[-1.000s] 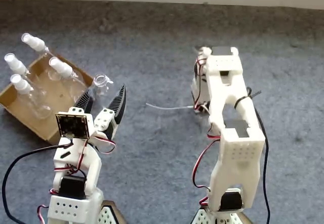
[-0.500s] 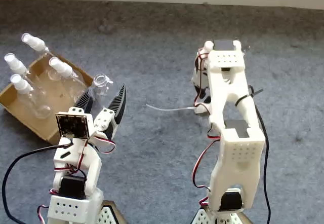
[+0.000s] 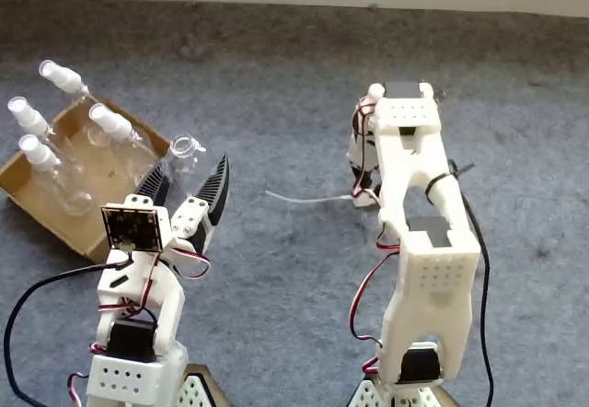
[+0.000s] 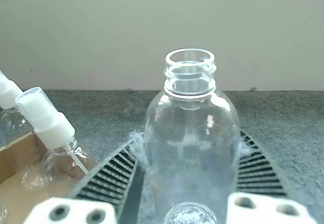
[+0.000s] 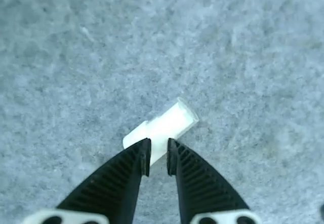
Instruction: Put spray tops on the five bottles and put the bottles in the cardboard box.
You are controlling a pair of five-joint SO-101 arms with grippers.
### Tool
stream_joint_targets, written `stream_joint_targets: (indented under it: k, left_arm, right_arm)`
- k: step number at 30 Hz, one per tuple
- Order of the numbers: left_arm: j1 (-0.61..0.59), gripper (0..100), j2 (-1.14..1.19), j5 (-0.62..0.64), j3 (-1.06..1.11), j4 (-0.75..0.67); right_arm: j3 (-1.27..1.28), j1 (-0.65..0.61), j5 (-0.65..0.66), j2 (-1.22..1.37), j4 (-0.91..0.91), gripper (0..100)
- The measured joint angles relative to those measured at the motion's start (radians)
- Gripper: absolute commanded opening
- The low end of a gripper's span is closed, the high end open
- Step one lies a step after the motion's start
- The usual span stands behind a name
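Capping the 5th bottle point(image 4: 191, 107), we judge: left tool point(image 4: 190, 138) clasps it upright, right tool point(image 5: 158, 155) is at the spray top point(image 5: 169, 122); next we lift that onto the neck.

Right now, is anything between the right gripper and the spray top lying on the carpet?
Nothing visible stands between them. The right gripper is directly at the spray top, which lies on the carpet. It is not gripping the top.
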Motion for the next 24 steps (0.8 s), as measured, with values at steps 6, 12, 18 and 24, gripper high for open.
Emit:
stream_joint_targets:
  k: [6, 12, 18, 24]
  left_arm:
    - [0.0, 14, 0.0, 0.0, 0.0, 0.0]
    - [0.0, 14, 0.0, 0.0, 0.0, 0.0]
    - [0.0, 14, 0.0, 0.0, 0.0, 0.0]
    - [0.0, 14, 0.0, 0.0, 0.0, 0.0]
  right_arm:
    - [0.0, -0.008, 0.0, 0.0, 0.0, 17.4]
    - [0.0, -0.026, 0.0, 0.0, 0.0, 17.4]
    - [0.0, -0.078, -0.084, 0.0, 0.0, 17.4]
    - [0.0, -0.075, -0.278, 0.0, 0.0, 17.3]
